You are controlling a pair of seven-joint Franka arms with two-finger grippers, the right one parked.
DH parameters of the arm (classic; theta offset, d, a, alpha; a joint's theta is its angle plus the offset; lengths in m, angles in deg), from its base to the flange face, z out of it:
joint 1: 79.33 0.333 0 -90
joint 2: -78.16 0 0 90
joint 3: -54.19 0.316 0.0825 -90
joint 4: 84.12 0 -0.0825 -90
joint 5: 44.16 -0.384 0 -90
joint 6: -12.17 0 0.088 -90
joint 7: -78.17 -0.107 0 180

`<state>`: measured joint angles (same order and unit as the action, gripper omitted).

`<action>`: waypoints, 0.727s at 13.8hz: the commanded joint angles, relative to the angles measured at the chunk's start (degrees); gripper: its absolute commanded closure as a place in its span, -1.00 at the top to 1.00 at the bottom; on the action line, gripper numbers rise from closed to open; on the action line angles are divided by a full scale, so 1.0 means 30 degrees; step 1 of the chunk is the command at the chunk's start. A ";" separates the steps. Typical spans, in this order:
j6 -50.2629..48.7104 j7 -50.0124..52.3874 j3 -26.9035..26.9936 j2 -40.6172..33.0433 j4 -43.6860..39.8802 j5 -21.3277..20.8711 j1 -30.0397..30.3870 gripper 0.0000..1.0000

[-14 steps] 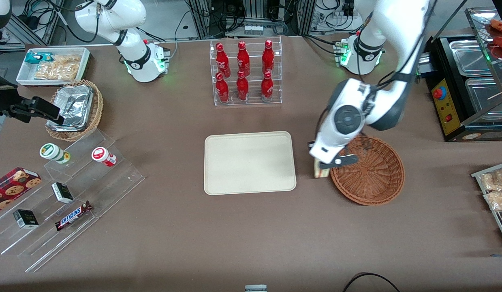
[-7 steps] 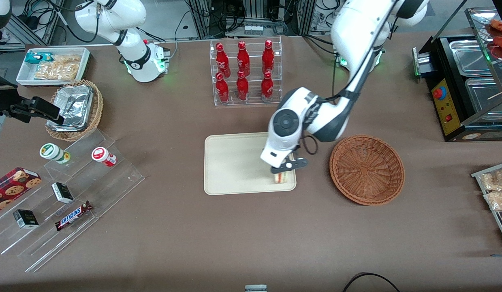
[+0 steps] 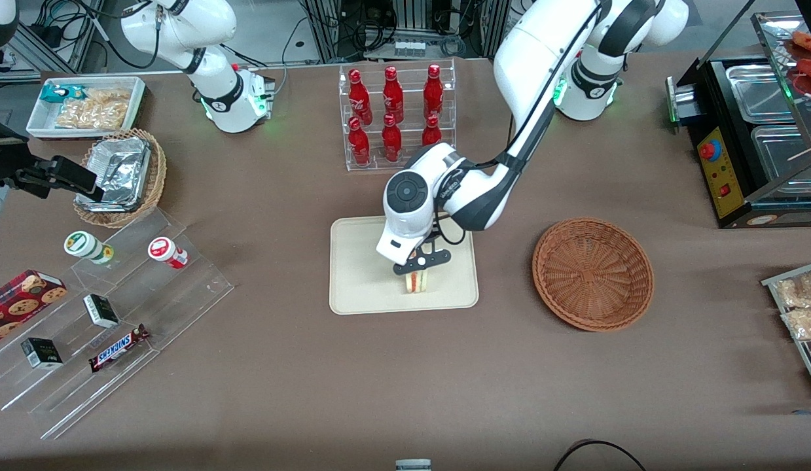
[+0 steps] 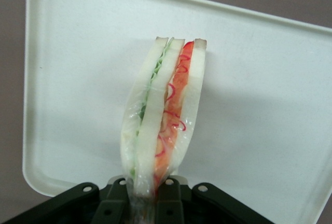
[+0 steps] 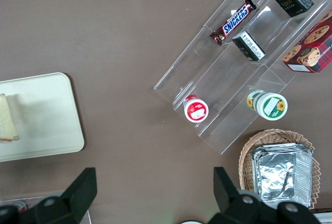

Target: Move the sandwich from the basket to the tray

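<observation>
Now that the arm has swept away from the basket (image 3: pixel 593 273), which sits bare at the right of the front view, the gripper (image 3: pixel 419 264) hangs over the tray (image 3: pixel 366 288) at the centre of the frame, where a second ago it was just at the basket's rim and half a second ago only at the tray's edge nearest the basket. That carry looks like the bulk of the job: the sandwich (image 3: pixel 416 281) is out of the basket and above the tray's bare surface, in the half nearer the front camera, so what seems left is to lower and let go. The fingers are closed tight on one narrow end of the sandwich (image 4: pixel 161 125), pinching it across the bread slices, as the wrist view shows. Held this way, the wedge hangs with its long axis running away from the fingers toward the tray, its cut face of red, orange and green filling turned to the wrist camera, and its free end pointing at the tray (image 4: pixel 270 105) below. Whether that end touches the tray cannot be told; a soft shadow on the surface suggests it is close. Released upright on so narrow an end, it may still stay standing.
</observation>
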<state>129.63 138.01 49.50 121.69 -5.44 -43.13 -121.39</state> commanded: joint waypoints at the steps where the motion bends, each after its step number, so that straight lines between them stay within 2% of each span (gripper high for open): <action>1: 0.0309 0.0762 0.0274 0.0665 -0.0854 0.0154 -0.0569 -0.80; 5: 0.0517 0.1203 0.0274 0.0930 -0.0825 0.0154 -0.0862 -0.77; 6: 0.0517 0.1261 0.0245 0.0901 -0.0824 0.0183 -0.0862 -0.57; 7: 0.0517 0.1262 0.0245 0.0872 -0.0824 0.0212 -0.0862 0.52; 8: 0.0517 0.1262 0.0245 0.0843 -0.0766 0.0184 -0.0862 1.00; 10: 0.0430 0.1116 0.0274 0.0551 -0.0736 -0.0137 -0.0862 1.00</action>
<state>131.45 140.62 49.52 123.74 -6.54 -43.14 -123.14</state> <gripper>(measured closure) 0.665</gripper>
